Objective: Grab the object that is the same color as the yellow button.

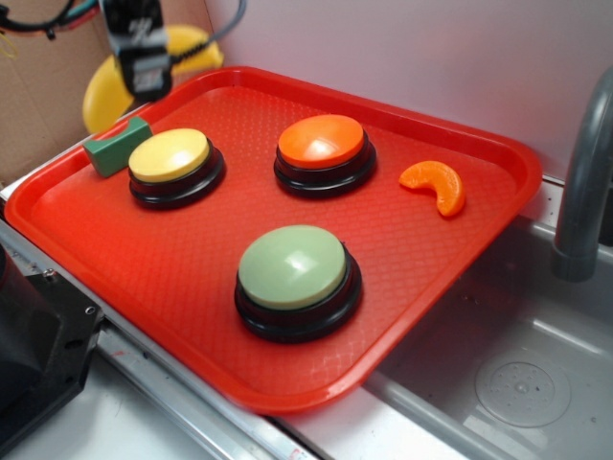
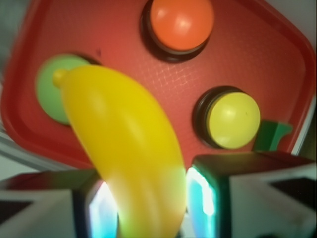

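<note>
The object, a glossy yellow toy banana point(image 2: 124, 148), is held between my two fingers, lifted above the far left corner of the red tray point(image 1: 172, 287). In the exterior view the banana point(image 1: 101, 91) hangs behind my gripper point(image 1: 144, 81), partly hidden by it. My gripper point(image 2: 151, 208) is shut on the banana, with a pad against each side. The yellow button point(image 1: 170, 155) sits on the tray just below and right of the gripper; in the wrist view the yellow button point(image 2: 233, 119) is at the right.
An orange button point(image 1: 322, 142) and a green button point(image 1: 292, 266) also stand on the tray. An orange segment toy point(image 1: 436, 185) lies at the right. A green block point(image 1: 117, 146) rests on the tray's left rim. A sink point(image 1: 517, 374) and faucet point(image 1: 584, 172) are at the right.
</note>
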